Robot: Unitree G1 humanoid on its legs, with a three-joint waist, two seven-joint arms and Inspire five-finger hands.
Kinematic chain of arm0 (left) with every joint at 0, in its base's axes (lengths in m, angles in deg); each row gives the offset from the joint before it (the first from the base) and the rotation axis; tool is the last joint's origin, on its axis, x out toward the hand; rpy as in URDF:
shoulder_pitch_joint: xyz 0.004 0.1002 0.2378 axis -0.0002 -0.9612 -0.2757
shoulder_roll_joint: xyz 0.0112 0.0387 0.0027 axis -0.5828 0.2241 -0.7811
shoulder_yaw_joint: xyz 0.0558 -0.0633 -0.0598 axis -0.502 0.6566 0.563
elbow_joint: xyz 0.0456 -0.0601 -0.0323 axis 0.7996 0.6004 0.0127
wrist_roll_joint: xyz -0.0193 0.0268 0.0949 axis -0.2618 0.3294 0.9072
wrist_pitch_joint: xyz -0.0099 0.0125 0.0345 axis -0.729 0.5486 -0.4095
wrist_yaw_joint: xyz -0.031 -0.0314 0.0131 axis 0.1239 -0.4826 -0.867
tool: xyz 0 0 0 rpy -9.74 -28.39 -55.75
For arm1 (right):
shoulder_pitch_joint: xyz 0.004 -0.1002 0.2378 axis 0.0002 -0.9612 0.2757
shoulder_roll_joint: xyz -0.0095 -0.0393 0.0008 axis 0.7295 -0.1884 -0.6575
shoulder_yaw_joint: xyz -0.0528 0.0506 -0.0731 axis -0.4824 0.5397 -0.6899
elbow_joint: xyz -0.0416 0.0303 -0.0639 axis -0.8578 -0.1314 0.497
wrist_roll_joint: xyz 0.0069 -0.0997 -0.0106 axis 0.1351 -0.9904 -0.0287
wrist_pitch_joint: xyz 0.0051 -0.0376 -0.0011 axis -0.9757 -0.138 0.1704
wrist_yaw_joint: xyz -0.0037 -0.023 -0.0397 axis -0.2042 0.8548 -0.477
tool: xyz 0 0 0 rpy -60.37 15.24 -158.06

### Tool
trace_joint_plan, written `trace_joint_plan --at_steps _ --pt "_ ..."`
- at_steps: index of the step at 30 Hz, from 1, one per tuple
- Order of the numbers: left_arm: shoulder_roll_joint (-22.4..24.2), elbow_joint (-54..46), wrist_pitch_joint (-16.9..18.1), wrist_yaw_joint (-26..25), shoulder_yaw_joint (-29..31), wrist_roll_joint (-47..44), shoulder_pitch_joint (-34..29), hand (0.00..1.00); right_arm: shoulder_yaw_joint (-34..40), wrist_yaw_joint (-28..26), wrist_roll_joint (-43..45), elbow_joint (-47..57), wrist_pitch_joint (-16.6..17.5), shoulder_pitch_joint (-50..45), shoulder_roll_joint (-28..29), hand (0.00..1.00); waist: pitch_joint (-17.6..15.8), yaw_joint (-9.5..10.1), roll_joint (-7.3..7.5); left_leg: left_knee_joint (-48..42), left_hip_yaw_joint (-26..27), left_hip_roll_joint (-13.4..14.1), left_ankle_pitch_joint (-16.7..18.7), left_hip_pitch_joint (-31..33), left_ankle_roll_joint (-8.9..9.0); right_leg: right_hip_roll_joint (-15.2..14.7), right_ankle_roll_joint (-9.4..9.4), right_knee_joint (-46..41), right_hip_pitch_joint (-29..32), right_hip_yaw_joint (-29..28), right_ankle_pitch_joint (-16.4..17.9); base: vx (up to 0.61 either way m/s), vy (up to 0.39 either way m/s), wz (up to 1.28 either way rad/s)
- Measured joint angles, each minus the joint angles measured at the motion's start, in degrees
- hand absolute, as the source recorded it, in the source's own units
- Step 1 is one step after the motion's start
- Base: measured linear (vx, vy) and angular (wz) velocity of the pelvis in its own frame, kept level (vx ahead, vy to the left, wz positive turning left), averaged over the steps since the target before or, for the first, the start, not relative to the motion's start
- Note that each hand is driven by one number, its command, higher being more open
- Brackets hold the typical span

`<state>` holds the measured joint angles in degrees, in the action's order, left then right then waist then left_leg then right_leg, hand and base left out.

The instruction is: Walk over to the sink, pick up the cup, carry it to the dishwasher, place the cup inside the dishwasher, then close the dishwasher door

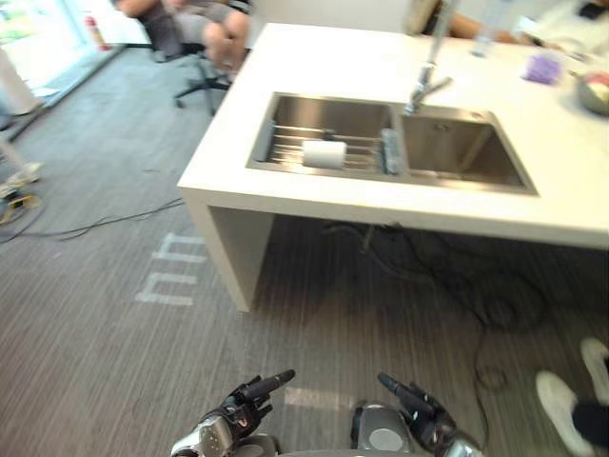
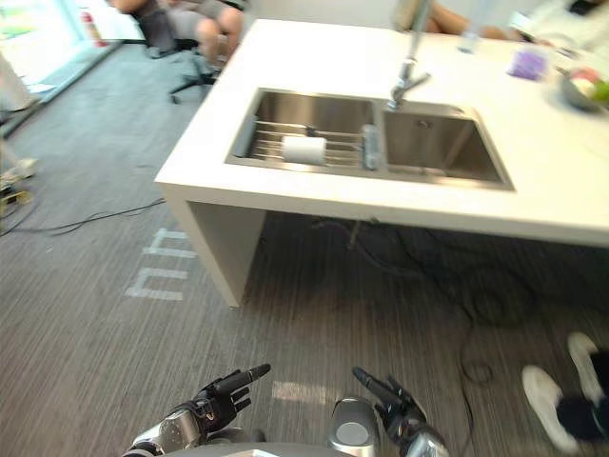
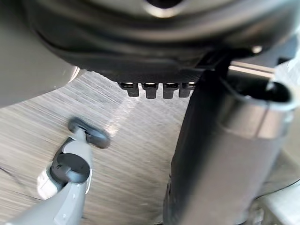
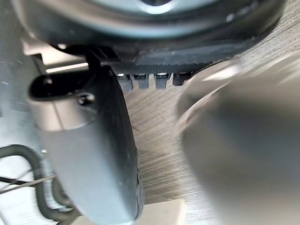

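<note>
Nearest, the left hand (image 1: 243,405) and right hand (image 1: 423,411) hang low over the carpet (image 1: 95,333), fingers straight, holding nothing. Well ahead of both is a counter (image 1: 314,57) with a sink (image 1: 333,116). The white cup (image 1: 324,153) lies on its side on a rack (image 1: 285,149), in the basin ahead of the left hand.

Daylight came in from the window (image 1: 33,33) at the far left, the white table (image 1: 314,57) glared, the steel sink (image 1: 457,143) glinted, and shadow darkened the floor (image 1: 381,276) beneath.
</note>
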<state>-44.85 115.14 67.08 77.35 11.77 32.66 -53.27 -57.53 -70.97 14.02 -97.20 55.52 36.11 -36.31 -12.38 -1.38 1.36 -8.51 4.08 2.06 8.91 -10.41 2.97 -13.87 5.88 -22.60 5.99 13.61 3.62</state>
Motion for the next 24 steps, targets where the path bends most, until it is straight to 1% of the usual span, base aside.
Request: trace_joint_plan --at_steps 1,2,8,12,13,15,16,17,18,19,20,21,22,23,24 --pt "0.9 0.1 -0.1 0.0 0.5 0.7 -0.8 1.00 0.4 -0.8 0.4 0.1 0.5 -1.0 -1.2 1.00 0.7 0.02 -2.38 0.0 0.5 2.0 0.7 0.3 1.05 2.0 -0.51 2.1 -0.8 0.8 0.3 0.19 -0.219 0.09" --pt "0.2 3.4 1.1 2.8 1.6 4.3 0.3 1.00 -2.5 -6.6 0.2 2.1 -1.5 -2.5 -1.3 1.00 0.6 -0.97 -0.52 0.7 1.1 4.5 0.7 1.9 2.42 4.9 -1.62 7.7 -1.4 2.1 -1.7 0.08 -0.089 0.02" --pt "0.2 3.1 0.7 2.8 1.5 4.3 0.5 1.00 -2.6 -6.6 0.3 2.1 -1.5 -2.5 -1.5 1.00 0.6 -1.22 -0.44 1.8 1.6 4.4 0.2 1.0 2.40 4.9 -1.62 7.6 -1.4 1.8 -1.7 0.00 0.000 -0.03" --pt "-0.2 2.4 -0.2 2.3 0.5 5.5 0.2 1.00 -2.6 -6.1 0.7 2.1 -1.6 -2.5 -1.3 1.00 1.1 -1.80 -0.14 4.0 2.5 4.1 -0.8 -0.5 2.26 4.8 -1.58 7.5 -1.4 1.2 -1.7 0.00 0.006 -0.10" --pt "-0.2 1.7 -0.1 1.5 0.0 5.5 0.0 1.00 -2.5 -5.7 0.8 2.1 -1.6 -2.5 -1.3 1.00 1.5 -2.07 -0.13 4.2 2.7 4.2 -0.8 -0.6 2.25 4.9 -1.57 7.5 -1.3 1.0 -1.7 0.00 0.003 -0.05" --pt "-0.3 -1.8 -0.2 0.6 -0.2 5.3 -0.6 1.00 -2.2 -5.2 1.4 2.1 -1.8 -2.4 -1.2 1.00 1.9 -2.54 -0.23 4.1 2.7 4.4 -0.7 -0.4 2.20 4.9 -1.57 7.5 -1.3 1.1 -1.7 0.00 -0.005 0.03" --pt "-0.3 -5.4 0.0 -0.1 -0.1 5.3 -0.8 1.00 -1.8 -4.6 2.1 2.1 -2.3 -2.5 -1.2 1.00 2.6 -2.50 -0.69 3.6 2.5 4.9 0.5 0.5 2.20 5.4 -1.61 7.5 -1.1 1.6 -1.6 0.01 -0.045 0.11" --pt "-0.4 -10.3 0.5 -1.0 -0.1 5.3 -1.5 1.00 -1.7 -4.0 2.6 1.9 -2.9 -2.9 -1.3 1.00 3.4 -2.50 -1.82 2.2 3.1 6.2 1.9 1.3 2.78 6.2 -1.95 8.1 -1.3 2.3 -1.4 0.03 -0.061 0.08" --pt "-0.3 -12.6 1.3 -1.4 0.3 5.3 -2.2 1.00 -1.5 -3.6 2.8 1.8 -3.4 -3.1 -1.4 1.00 4.0 -2.44 -2.31 1.5 3.9 7.2 2.5 1.4 2.99 7.0 -2.53 8.8 -1.9 2.6 -0.9 0.07 -0.075 -0.03" --pt "0.2 -16.7 2.9 -2.4 1.8 5.2 -3.0 1.00 -0.6 -3.1 2.9 1.5 -4.3 -3.4 -1.6 1.00 5.0 -2.20 -2.94 -2.3 5.2 8.9 3.5 1.7 2.85 8.2 -2.70 10.7 -3.5 2.9 -0.7 0.12 -0.047 0.01" --pt "0.6 -20.3 4.0 -3.4 3.5 5.1 -2.5 1.00 0.5 -2.6 2.9 0.5 -4.8 -3.1 -1.6 1.00 4.7 -2.14 -3.13 -14.4 8.1 10.4 2.8 7.0 2.12 8.0 -2.98 11.3 -4.8 3.6 -0.3 0.10 -0.031 0.08" --pt "0.9 -22.7 4.2 -3.9 4.1 4.8 -2.7 1.00 1.1 -2.4 2.9 0.2 -5.2 -3.2 -1.9 1.00 4.7 -2.35 -3.26 -20.0 8.2 11.1 1.9 9.4 1.19 8.3 -2.92 12.1 -5.9 3.9 -0.5 0.15 -0.123 0.22" --pt "1.7 -27.8 4.5 -5.3 5.4 4.1 -3.3 1.00 2.6 -2.4 2.9 0.1 -5.7 -4.0 -2.6 1.00 4.3 -2.36 -4.08 -27.9 7.6 12.5 -0.6 12.0 1.21 8.7 -3.46 13.8 -9.0 4.5 -0.9 0.14 -0.106 0.16" --pt "2.4 -32.7 5.2 -6.4 6.5 4.0 -3.9 1.00 4.3 -2.0 2.9 0.1 -5.8 -4.5 -3.1 1.00 4.0 -2.01 -4.59 -33.2 7.4 13.3 -3.3 13.5 1.63 8.3 -3.99 15.1 -11.5 4.3 -0.5 0.17 -0.110 0.08" --pt "2.5 -35.0 5.6 -7.0 6.8 4.0 -4.2 1.00 5.2 -1.8 2.9 0.1 -5.9 -4.7 -3.4 1.00 4.0 -1.68 -4.65 -33.8 7.5 13.1 -1.5 13.7 1.74 8.0 -4.14 15.5 -12.0 4.1 -0.4 0.15 -0.016 -0.05"
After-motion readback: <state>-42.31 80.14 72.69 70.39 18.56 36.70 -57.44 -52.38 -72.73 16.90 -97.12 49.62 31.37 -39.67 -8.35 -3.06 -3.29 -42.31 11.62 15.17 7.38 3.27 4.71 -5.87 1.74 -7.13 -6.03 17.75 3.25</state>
